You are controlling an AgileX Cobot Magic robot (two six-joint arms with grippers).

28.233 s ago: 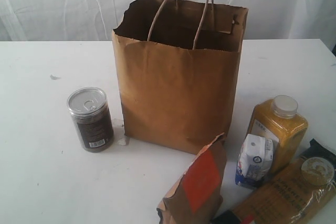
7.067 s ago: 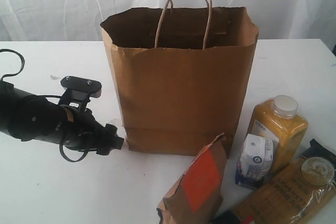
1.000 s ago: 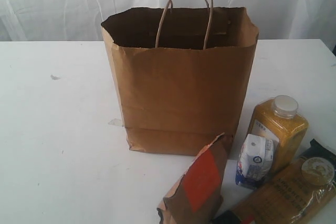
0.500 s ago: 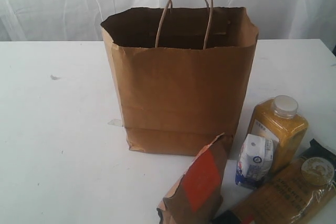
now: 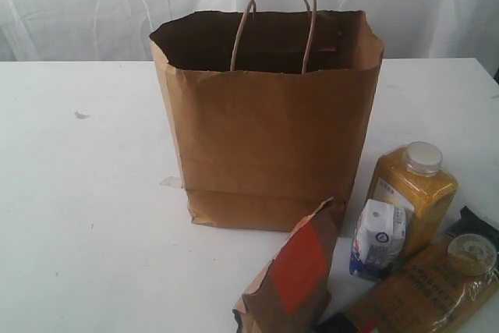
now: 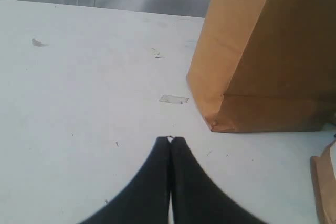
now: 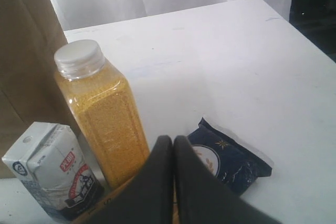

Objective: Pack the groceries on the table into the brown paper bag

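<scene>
My two grippers come first. The left gripper (image 6: 169, 144) has its fingers pressed tight together with nothing in them. The right gripper (image 7: 173, 144) is the same. If I reach like that, I will only push things over, so they must spread first.

Closest on the table (image 5: 78, 224) is the brown pouch (image 5: 292, 274). It stands tall and leans, so I think a small bump would tip it. The spaghetti packet (image 5: 417, 295) lies flat beside it. It is long and could catch on the bag's rim. The little carton (image 5: 378, 239) stands right against the yellow bottle (image 5: 413, 193). Pulling one out may knock the other down.

Behind them the brown paper bag (image 5: 265, 146) stands upright with its mouth open. Its handles stick up over the mouth and could snag my arm. It is only paper, so a shove may slide or crumple it.

Left of the bag the table is wide, with lots of room. On the right the groceries are crowded, and the table's edge is near. Something knocked there could fall off.
</scene>
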